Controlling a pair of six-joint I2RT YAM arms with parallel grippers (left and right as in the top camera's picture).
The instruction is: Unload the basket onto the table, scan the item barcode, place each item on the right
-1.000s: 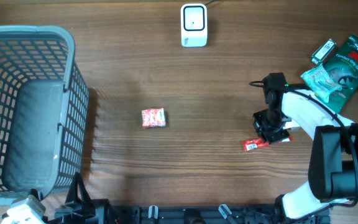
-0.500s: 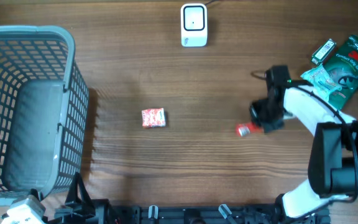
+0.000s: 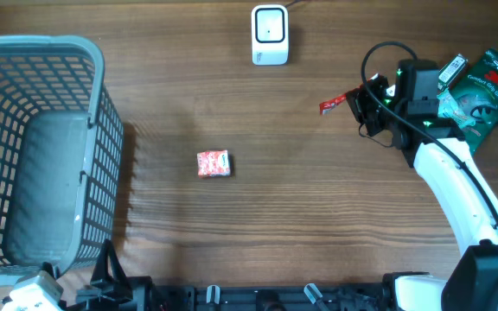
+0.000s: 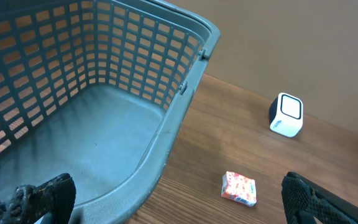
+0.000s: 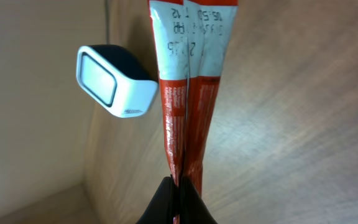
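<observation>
The item is a thin red sachet (image 3: pixel 333 104) with a white printed end. It hangs above the table, with my right gripper (image 3: pixel 359 102) shut on its lower end. In the right wrist view the red sachet (image 5: pixel 188 93) rises straight up from the shut right gripper (image 5: pixel 178 193). Its white end is level with the white scanner (image 5: pixel 114 84) to its left. The scanner (image 3: pixel 269 34) stands at the back middle of the table. My left gripper (image 4: pixel 179 205) stays wide open over the basket's near corner, holding nothing.
A grey mesh basket (image 3: pixel 37 50) fills the left side. A small red-orange box (image 3: pixel 213 163) lies mid-table; it also shows in the left wrist view, box (image 4: pixel 239 188). Green and white packets (image 3: pixel 478 86) are piled at the right edge.
My right gripper has closed on the sachet, lifted it off the table and carried it back and upward towards the scanner. The left arm has not moved.
</observation>
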